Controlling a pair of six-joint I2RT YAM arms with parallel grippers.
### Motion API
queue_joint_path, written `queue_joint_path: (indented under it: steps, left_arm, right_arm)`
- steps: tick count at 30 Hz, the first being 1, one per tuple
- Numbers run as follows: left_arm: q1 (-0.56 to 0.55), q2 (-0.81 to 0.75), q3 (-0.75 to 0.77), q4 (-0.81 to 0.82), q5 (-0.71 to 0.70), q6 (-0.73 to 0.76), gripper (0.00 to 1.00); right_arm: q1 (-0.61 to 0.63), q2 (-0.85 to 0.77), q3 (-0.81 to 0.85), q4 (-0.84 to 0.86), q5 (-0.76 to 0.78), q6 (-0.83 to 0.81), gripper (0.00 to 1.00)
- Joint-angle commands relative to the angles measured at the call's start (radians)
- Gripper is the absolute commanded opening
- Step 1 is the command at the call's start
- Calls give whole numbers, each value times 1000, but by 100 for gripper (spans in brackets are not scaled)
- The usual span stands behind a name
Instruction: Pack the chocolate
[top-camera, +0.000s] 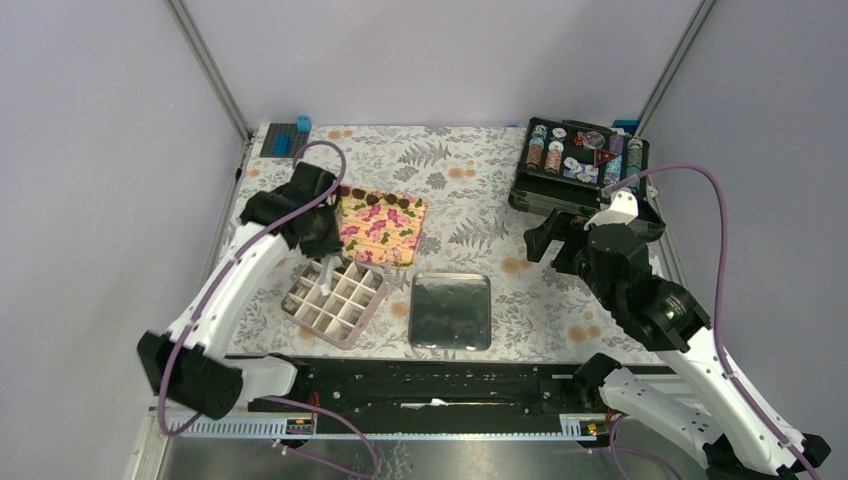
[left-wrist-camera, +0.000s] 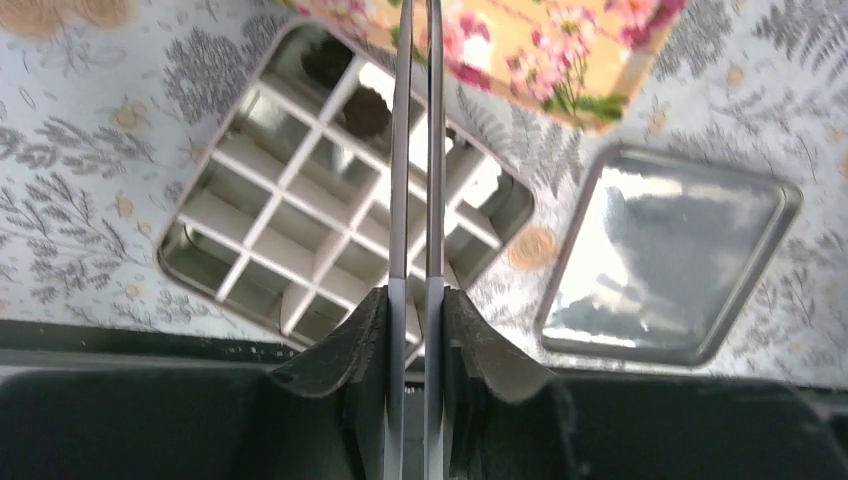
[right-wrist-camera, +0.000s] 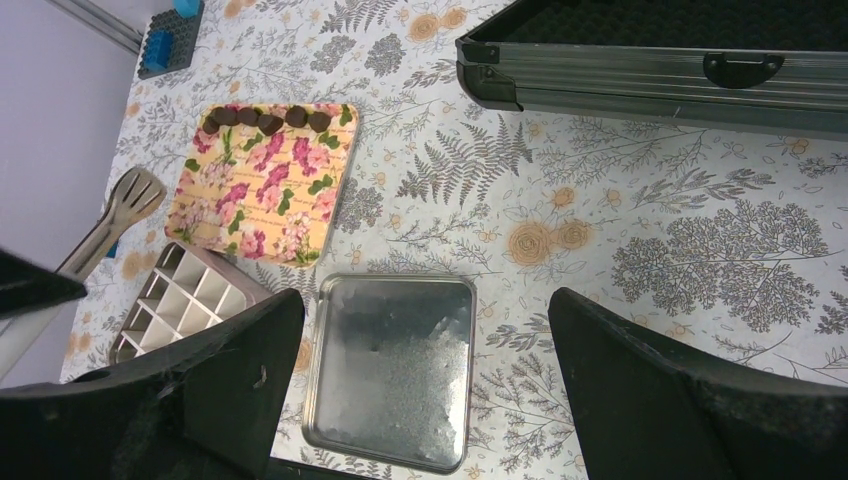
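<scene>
Several dark brown chocolates lie in a row along the far edge of a floral plate. The pink gridded box stands in front of it. In the left wrist view, two of its far cells each hold a chocolate. My left gripper hovers above the box, shut on metal tongs whose arms run nearly together. The tong tips show left of the plate with no chocolate between them. My right gripper is open and empty, above the table right of the metal lid.
A shallow metal lid lies right of the box. An open black case of poker chips stands at the back right, close behind my right gripper. A blue rack sits in the back left corner.
</scene>
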Motion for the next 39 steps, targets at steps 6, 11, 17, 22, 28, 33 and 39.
queue_joint_path:
  steps: [6,11,17,22,28,33,39]
  left_arm:
    - [140,215,112,203,-17,87,33]
    - [170,313,117,242,-19,101,33]
    - [198,376,108,282,-48,94,33]
    - [216,440,122,303,-41,99,36]
    - [230,515,153,314,-30,110,39]
    - [234,547,167,320,-14,104,40]
    - [242,575,193,326,6,95,42]
  right_arm:
    - [-1,-58,15,-24,35,2,100]
    - [-1,-71,10,-38,37,10,100]
    - [-2,-86,15,-55,55,7,100]
    - [-2,-81,13,-57,49,9,100]
    - [-2,-73,19,-58,50,11,100]
    - [-2,-67,23,-56,51,13,100]
    - [-1,-57,27,-58,51,12,99]
